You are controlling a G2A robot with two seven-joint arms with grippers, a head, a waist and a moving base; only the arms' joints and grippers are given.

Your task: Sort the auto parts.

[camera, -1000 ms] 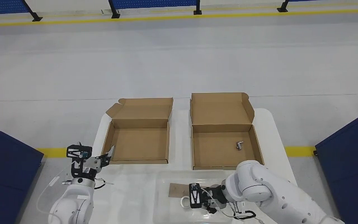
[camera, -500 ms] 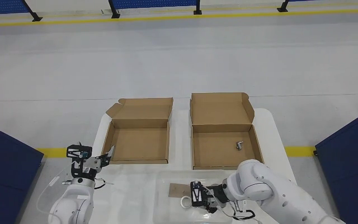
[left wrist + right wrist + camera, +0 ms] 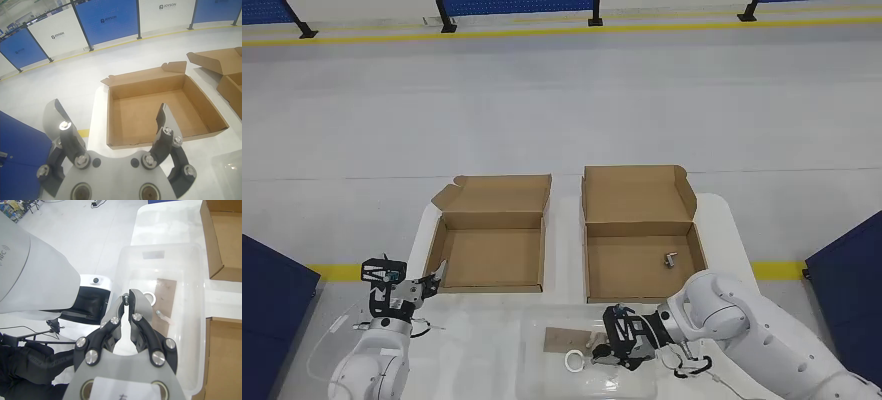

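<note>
My right gripper (image 3: pixel 126 300) is shut on a small metal bolt (image 3: pixel 125 298) and hangs over the clear plastic bin (image 3: pixel 189 246); in the top view this gripper (image 3: pixel 600 350) is above the bin's middle. In the bin lie a white ring (image 3: pixel 150 298), also seen from above (image 3: pixel 573 362), and a second bolt (image 3: pixel 158 312) on a brown card strip (image 3: pixel 166 289). My left gripper (image 3: pixel 110 105) stands open and holds nothing, just short of the left cardboard box (image 3: pixel 147 83). From above, it (image 3: pixel 432 275) sits at that box's near left corner.
Two open cardboard boxes stand side by side behind the bin: the left box (image 3: pixel 492 285) with nothing in it, the right box (image 3: pixel 642 295) holding one small metal part (image 3: pixel 670 259). Blue panels flank the white table (image 3: pixel 722 215).
My right gripper has risen a little over the bin and turned at the wrist, uncovering the white ring. The left arm has kept still.
</note>
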